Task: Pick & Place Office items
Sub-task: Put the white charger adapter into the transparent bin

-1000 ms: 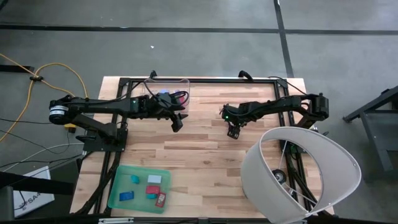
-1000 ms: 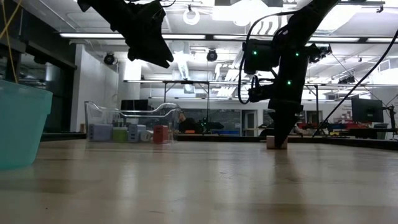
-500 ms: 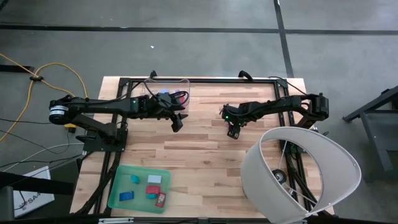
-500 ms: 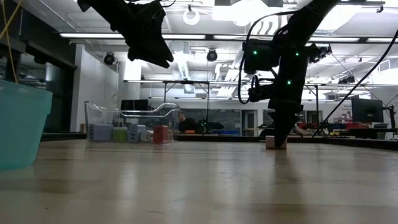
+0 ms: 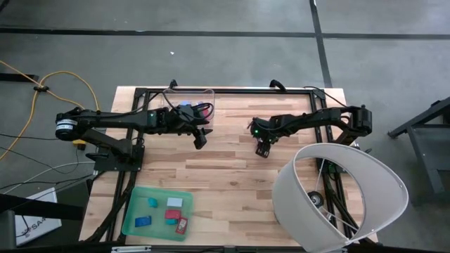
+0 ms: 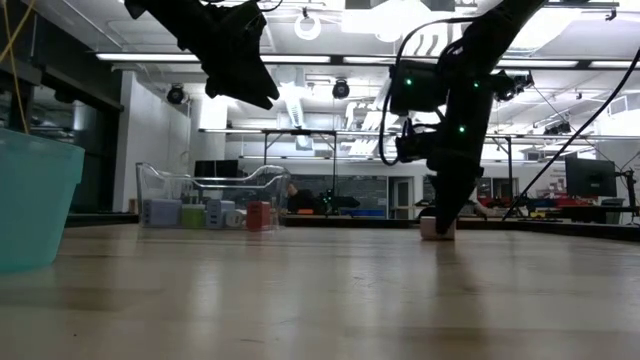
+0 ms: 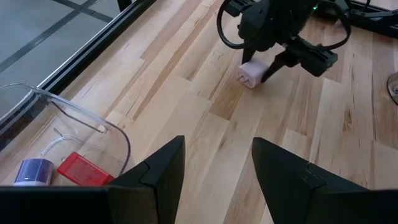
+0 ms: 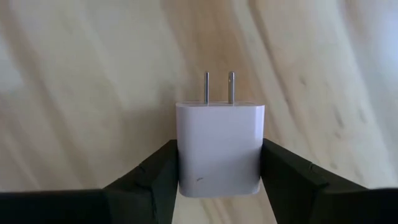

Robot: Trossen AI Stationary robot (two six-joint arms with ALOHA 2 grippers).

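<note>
Right gripper (image 6: 438, 222) is reaching down to the wooden table (image 5: 232, 169) near its middle, and its two fingers (image 8: 155, 174) are pressing on both sides of a small white plug adapter (image 8: 219, 148). The right wrist view is showing the grip clearly: the adapter is sitting square between the pads, with its two metal prongs pointing away from the wrist. In the low view the block is looking to be resting on the wood, or just above it — I cannot tell which.

To do this step well, I think the arm should be lifting straight up, without twisting, because the smooth sides of the adapter can be slipping. The grip should be firm before it is rising. From there it is probably travelling to the green tray (image 5: 133, 218) at the near left corner, where several small coloured pieces (image 5: 173, 204) are already lying.

Left gripper (image 7: 214, 168) is hanging above the table beside the clear plastic bin (image 5: 188, 98) at the far edge, with its fingers apart and holding nothing. Inside the bin some more items are waiting — a red piece (image 7: 81, 169) and a blue one (image 7: 30, 171) are showing in the left wrist view.
</note>
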